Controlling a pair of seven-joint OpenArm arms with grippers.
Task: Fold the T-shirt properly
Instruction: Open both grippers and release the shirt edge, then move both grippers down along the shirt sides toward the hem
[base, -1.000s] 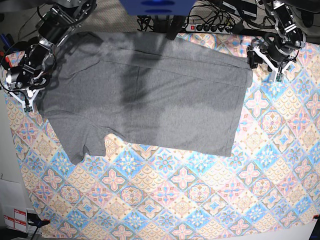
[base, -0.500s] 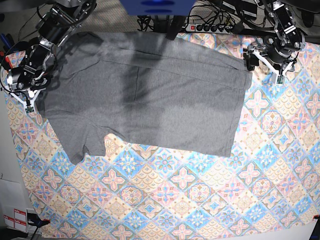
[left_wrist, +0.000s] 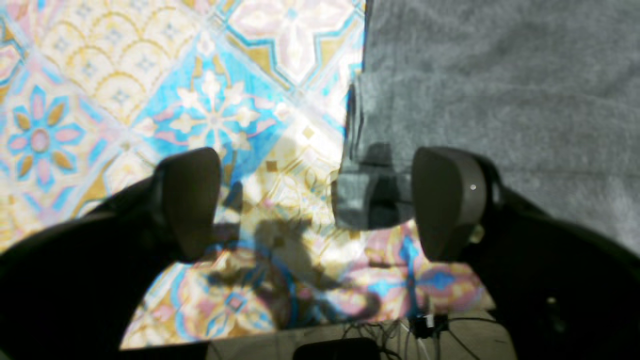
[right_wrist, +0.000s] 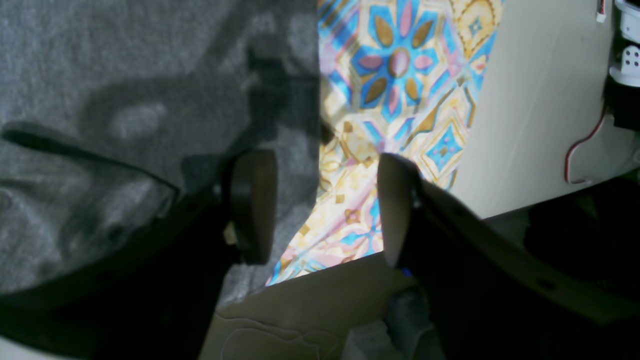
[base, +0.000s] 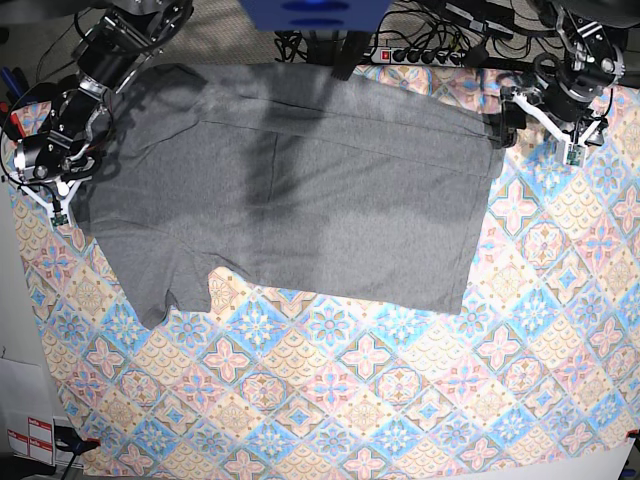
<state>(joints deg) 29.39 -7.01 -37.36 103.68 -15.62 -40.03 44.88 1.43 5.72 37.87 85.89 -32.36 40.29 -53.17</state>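
Observation:
The grey T-shirt (base: 300, 190) lies spread flat across the far half of the patterned tablecloth (base: 400, 400), one sleeve toward the front left. My left gripper (base: 537, 125) hovers at the shirt's far right corner. In the left wrist view it (left_wrist: 320, 200) is open wide, and a small bunched corner of the T-shirt (left_wrist: 370, 195) lies loose between the fingers, close to the right one. My right gripper (base: 60, 195) sits at the shirt's left edge. In its wrist view it (right_wrist: 322, 210) is open, one finger (right_wrist: 252, 205) over the T-shirt (right_wrist: 150, 100), the other over the cloth.
A power strip (base: 420, 57) and cables run along the far edge behind the shirt. The bare table edge (right_wrist: 525, 100) lies just beyond the cloth by my right gripper. Red and white labels (base: 30, 440) lie at the front left corner.
My left gripper has opened wider and risen, leaving the shirt's corner on the cloth. The right arm and the shirt have stayed put.

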